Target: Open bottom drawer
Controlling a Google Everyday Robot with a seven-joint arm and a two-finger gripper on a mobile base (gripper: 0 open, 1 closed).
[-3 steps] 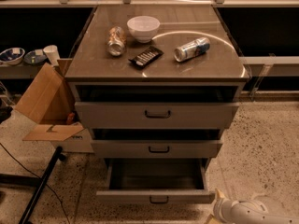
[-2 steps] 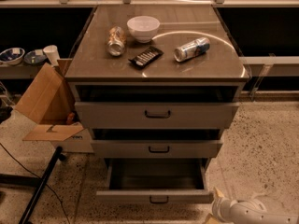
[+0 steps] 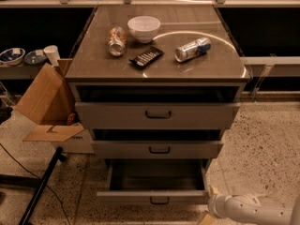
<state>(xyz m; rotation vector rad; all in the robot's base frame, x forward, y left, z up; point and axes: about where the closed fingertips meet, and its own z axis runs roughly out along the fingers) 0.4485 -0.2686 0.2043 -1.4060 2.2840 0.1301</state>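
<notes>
Fingers point(image 3: 213, 191) apart, floor point(image 3: 262, 144) beside bottom drawer point(image 3: 154, 197)

No words or numbers can be read. The blue can point(image 3: 192, 49) on the tabletop point(image 3: 93, 64) has a label, but I cannot read it. The gripper point(image 3: 209, 204) is low, right of the bottom drawer point(image 3: 154, 197).

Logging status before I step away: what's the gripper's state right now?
Gripper: open, holding nothing, low beside the right front corner of the pulled-out bottom drawer.
</notes>
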